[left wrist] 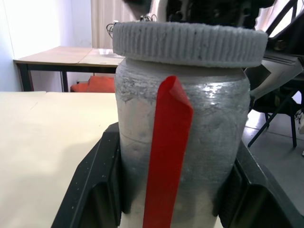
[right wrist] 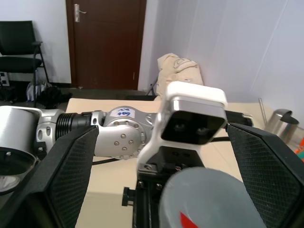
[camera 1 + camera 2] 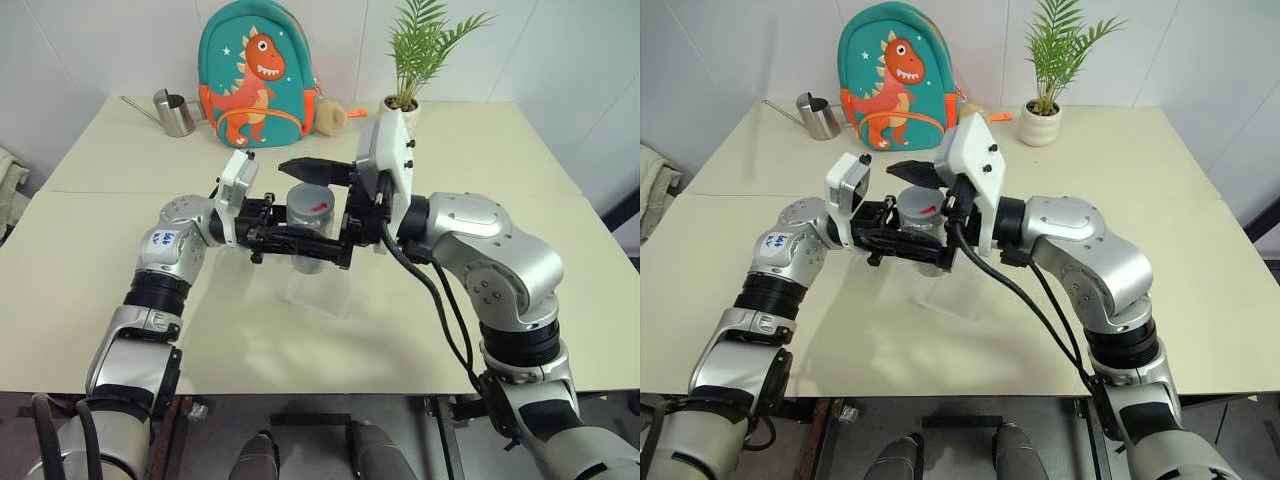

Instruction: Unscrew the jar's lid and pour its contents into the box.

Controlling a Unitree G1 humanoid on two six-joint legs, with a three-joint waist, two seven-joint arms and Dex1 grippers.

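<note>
The jar (image 1: 183,156) is a cloudy cylinder with a red vertical stripe. It hangs upright above the table, with my left gripper (image 3: 318,240) shut on its body. Both black fingers (image 1: 95,190) press against its sides. The ribbed grey lid (image 1: 190,42) sits on top of the jar, a red mark on it (image 3: 312,197). My right gripper (image 3: 318,200) is open, and its wide fingers (image 2: 266,166) stand on either side of the lid (image 2: 209,199) without touching it. The clear box (image 3: 320,292) lies on the table directly below the jar. The contents are hidden behind the cloudy wall.
At the back of the table stand a teal dinosaur backpack (image 3: 255,75), a steel watering can (image 3: 175,113) to its left, and a small plush toy (image 3: 330,115) and a potted plant (image 3: 1042,122) to its right. The table's front edge (image 3: 320,390) lies close below the arms.
</note>
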